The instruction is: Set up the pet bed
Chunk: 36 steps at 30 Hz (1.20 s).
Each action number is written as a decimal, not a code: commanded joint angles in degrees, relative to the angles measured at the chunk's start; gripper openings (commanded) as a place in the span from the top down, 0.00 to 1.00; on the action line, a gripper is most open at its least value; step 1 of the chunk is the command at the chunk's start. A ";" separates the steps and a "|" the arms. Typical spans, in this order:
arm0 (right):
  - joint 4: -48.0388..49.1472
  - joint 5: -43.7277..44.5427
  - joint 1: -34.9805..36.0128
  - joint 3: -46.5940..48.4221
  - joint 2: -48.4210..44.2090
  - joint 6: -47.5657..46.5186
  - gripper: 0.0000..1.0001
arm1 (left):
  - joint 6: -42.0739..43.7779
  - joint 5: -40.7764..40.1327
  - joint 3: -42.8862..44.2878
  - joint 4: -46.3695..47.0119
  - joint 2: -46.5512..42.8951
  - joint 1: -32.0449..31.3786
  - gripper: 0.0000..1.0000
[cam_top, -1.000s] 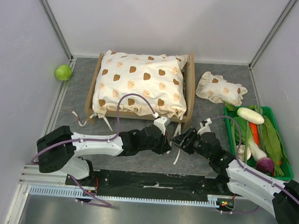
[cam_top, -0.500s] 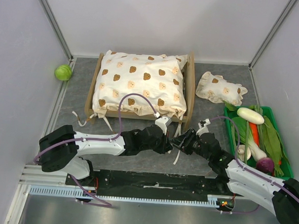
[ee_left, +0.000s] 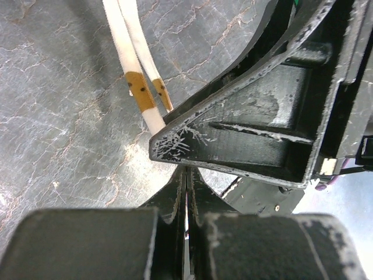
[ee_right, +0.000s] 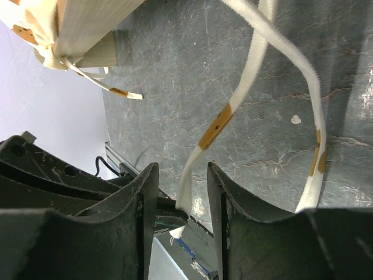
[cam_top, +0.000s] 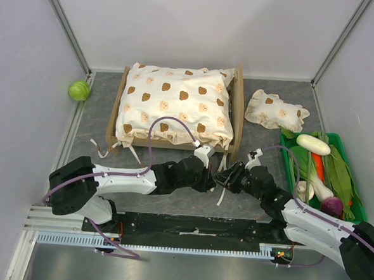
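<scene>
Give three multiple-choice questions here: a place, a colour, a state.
1. The small pillow lies: A on the cushion; B in the tray; C on the table, right of the pet bed.
2. The ball by the left wall is: A green; B red; C yellow.
3. The left gripper is: A wide open; B shut on a cushion tie; C holding the pillow.
Answers: C, it rests on bare table; A, plainly green; B, its jaws press together on the tie.
</scene>
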 commanded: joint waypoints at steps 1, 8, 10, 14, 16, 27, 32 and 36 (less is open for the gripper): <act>1.19 0.04 0.89 0.72 1.41 0.15 0.55 | -0.88 -0.06 1.43 3.49 -1.10 -0.17 0.98; 4.53 0.31 1.60 0.63 3.52 0.68 0.67 | -0.70 0.38 0.72 4.90 -1.37 -0.17 0.98; 4.27 0.40 1.77 0.54 3.09 0.59 0.77 | -0.79 0.21 0.72 4.72 -1.28 -0.17 0.98; 1.11 2.32 1.77 0.37 0.80 -0.37 0.90 | -1.31 -0.32 0.54 3.94 -1.37 -0.17 0.96; -2.65 3.99 1.77 0.71 -1.21 -1.25 0.92 | -1.31 -1.02 0.46 3.15 -1.54 -0.17 0.89; -14.01 13.05 1.77 2.82 -3.07 -11.26 0.96 | 0.00 -7.62 0.36 -0.55 -7.70 3.25 0.41; -11.73 11.30 1.77 3.26 -0.70 -13.82 0.96 | 2.46 -6.47 8.62 1.20 2.04 4.93 0.41; -11.72 10.15 1.86 3.88 -0.34 -14.61 0.95 | 2.64 -4.63 13.28 4.02 8.99 5.19 0.41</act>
